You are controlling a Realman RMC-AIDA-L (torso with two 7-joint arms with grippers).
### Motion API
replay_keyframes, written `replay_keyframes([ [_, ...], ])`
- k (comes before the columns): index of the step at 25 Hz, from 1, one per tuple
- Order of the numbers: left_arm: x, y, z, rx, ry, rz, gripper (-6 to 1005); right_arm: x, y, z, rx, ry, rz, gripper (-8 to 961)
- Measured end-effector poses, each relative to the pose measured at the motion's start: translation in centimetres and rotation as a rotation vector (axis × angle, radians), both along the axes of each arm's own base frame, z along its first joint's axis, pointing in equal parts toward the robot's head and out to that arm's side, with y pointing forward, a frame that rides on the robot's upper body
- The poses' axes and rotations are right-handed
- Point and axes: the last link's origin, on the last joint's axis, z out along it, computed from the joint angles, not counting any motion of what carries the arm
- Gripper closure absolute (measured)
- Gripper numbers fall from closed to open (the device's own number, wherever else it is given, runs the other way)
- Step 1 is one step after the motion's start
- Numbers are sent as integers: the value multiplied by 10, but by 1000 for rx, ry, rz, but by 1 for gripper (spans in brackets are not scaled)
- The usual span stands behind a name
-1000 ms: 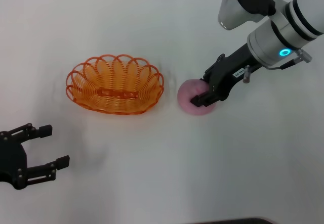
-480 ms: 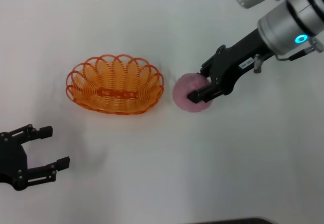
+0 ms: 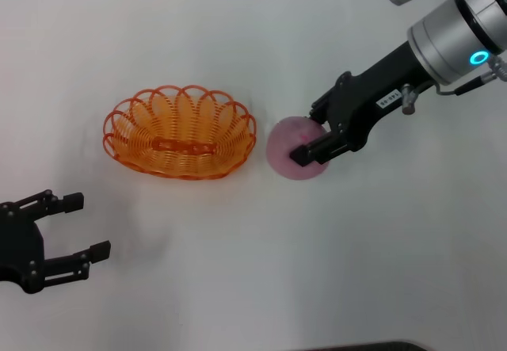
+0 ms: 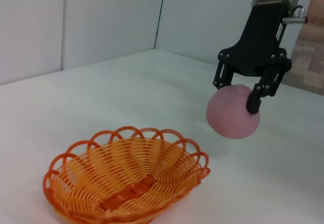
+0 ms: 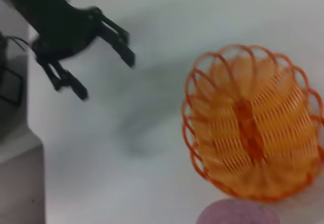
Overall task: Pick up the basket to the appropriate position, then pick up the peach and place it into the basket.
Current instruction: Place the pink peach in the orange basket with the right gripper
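Over on the left, the left gripper sits low near the front edge of the white bench, its black jaws spread apart and grasping nothing, pointing toward the middle of the bench. It lies well apart from the basket, with bare surface between them.

Further right, the orange basket rests flat on the bench, its scalloped rim up and its bowl holding nothing. From the left wrist view the basket sits low in front, with open bench behind it reaching to the pale wall panels.

Just beside the basket's right end is the peach, clamped between the jaws of the right gripper. In the left wrist view the peach hangs clear of the bench, lifted above it, with one black finger across its side. The right arm comes in from the far right corner, slanting down and leftward, its black gripper body stretched toward the basket. A narrow gap shows between peach and basket rim in the head view.
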Motion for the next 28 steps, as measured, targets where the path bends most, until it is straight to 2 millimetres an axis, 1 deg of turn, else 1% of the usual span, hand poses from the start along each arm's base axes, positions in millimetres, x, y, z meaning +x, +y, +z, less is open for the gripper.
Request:
replay_keyframes([
  [6, -1, 2, 0, 3, 11, 6, 157, -17, 1, -1, -2, 99, 48, 450],
  [11, -1, 2, 0, 4, 11, 7, 157, -26, 9, -5, 44, 133, 59, 440],
  [18, -1, 2, -1, 3, 8, 10, 158, -31, 19, -27, 65, 113, 60, 427],
  [23, -1, 2, -1, 2, 8, 10, 158, -30, 22, -45, 64, 68, 66, 418],
  [28, -1, 1, -1, 1, 8, 11, 157, -32, 24, -58, 76, 54, 79, 408],
])
